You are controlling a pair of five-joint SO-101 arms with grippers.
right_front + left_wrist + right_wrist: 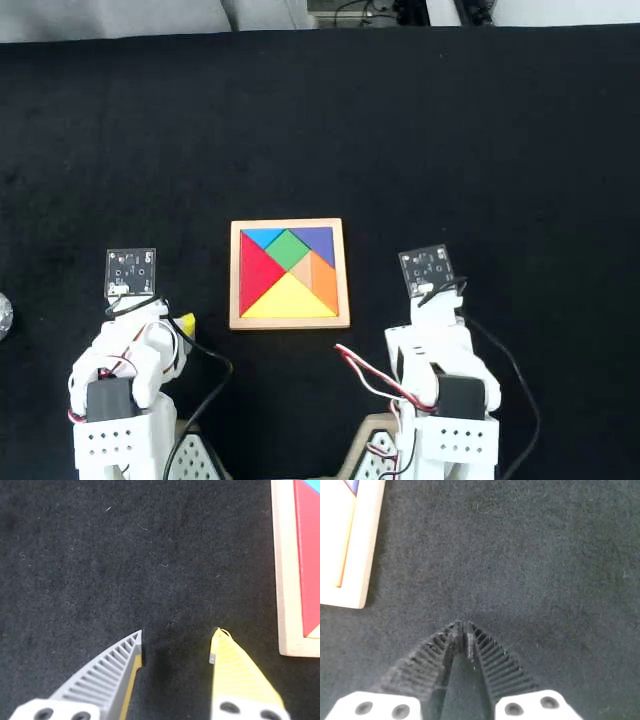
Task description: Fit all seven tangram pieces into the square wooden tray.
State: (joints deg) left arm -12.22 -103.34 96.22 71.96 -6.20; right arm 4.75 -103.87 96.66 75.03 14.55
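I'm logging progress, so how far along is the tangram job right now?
Looks done: the square wooden tray holds seven pieces, no gap showing: blue, green, purple, red, tan, orange, yellow. In hand: nothing; the left gripper is open, the right gripper shut, both empty over the black cloth. Left: nothing visible.

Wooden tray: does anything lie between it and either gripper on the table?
Nothing visible does. Only bare black cloth separates the left gripper from the wooden tray, and the same holds for the right gripper. The tangram pieces already sit inside the tray.
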